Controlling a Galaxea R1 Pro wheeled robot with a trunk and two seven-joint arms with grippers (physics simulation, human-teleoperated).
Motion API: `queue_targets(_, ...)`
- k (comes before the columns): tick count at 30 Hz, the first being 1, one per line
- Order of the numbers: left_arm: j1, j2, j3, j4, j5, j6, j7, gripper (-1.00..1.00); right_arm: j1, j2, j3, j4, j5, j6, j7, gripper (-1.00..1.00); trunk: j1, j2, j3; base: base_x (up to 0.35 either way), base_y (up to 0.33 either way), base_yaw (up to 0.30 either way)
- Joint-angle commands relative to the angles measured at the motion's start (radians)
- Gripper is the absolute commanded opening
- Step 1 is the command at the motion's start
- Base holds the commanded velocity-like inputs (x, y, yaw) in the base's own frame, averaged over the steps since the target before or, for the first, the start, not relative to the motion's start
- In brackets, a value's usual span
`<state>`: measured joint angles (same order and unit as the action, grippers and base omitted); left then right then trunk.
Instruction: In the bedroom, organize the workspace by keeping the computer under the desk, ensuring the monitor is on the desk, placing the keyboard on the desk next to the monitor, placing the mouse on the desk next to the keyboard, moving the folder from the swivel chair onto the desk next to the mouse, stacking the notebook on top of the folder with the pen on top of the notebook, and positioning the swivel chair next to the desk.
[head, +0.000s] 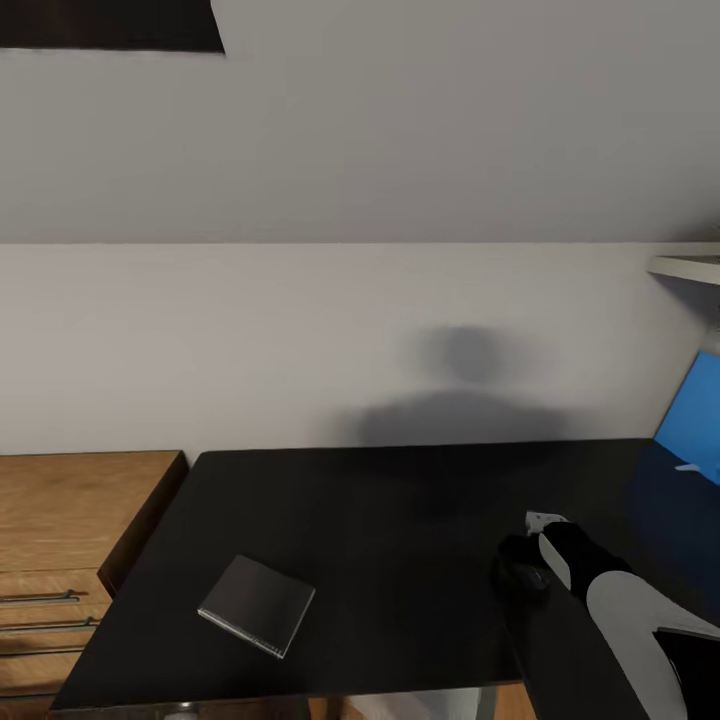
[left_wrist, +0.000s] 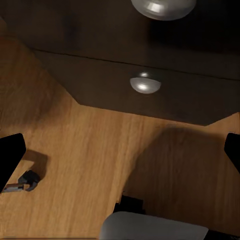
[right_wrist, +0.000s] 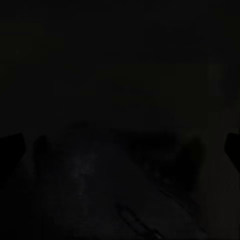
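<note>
The black desk (head: 380, 520) spans the head view, with a small dark grey notebook (head: 257, 604) lying flat near its front left. My right gripper (head: 528, 562) reaches low over the desk's right part. The right wrist view is very dark; my right gripper (right_wrist: 120, 147) shows its fingertips (right_wrist: 11, 149) far apart, so it is open. My left gripper (left_wrist: 120, 155) hangs open over the wooden floor in front of the desk's drawers, whose round silver knobs (left_wrist: 145, 84) show.
A light wooden drawer unit (head: 70, 530) stands against the desk's left end. A large blue flat panel (head: 695, 415) leans at the far right under a white shelf (head: 690, 265). A black caster (left_wrist: 27, 181) sits on the floor near my left gripper.
</note>
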<state>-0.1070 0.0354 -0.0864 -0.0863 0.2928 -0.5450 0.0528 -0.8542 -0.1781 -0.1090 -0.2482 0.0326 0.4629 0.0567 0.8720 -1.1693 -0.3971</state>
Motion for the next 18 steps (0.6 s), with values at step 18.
queue_targets(18, 0.000, 0.000, -0.009, -0.001, 0.003, -0.004, 0.006, 1.00, 0.000, 0.000, -0.006, -0.002, 0.004, 0.005, 0.006, 1.00, 0.000, -0.001, -0.001, -0.031, 0.000, 0.000)
